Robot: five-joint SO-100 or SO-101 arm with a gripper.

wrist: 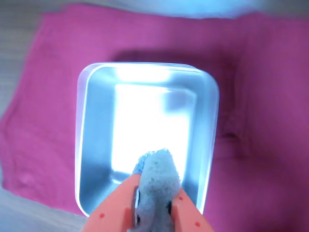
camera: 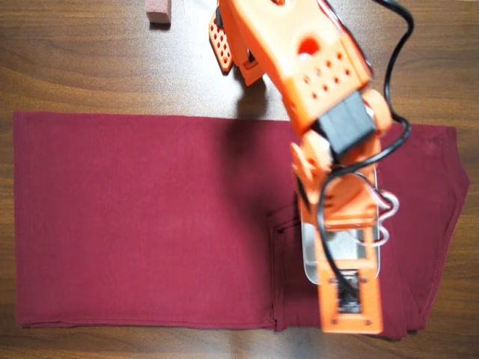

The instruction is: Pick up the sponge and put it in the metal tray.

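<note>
In the overhead view most of the metal tray (camera: 308,258) is hidden under the orange arm (camera: 314,82); only a strip of its left rim and a sliver at its right side are seen, and neither the gripper nor the sponge can be made out there. In the wrist view the picture is soft and the tray floor is washed out by glare, so fine detail is lost. The gripper (wrist: 155,195) is cut off by the bottom edge; its two orange fingers (wrist: 113,212) are seen pinching the sponge (wrist: 158,181), a pale grey-blue rough block protruding beyond the fingertips. The sponge is held over the near end of the metal tray (wrist: 83,145); whether it touches the floor cannot be told. No other item is visible inside the tray where the floor can be read. The tray rests on a crimson cloth (camera: 142,224) spread over a wooden table (camera: 75,60). A reddish-brown block (camera: 158,11), cut off by the far edge, lies on the bare wood at far left.
</note>
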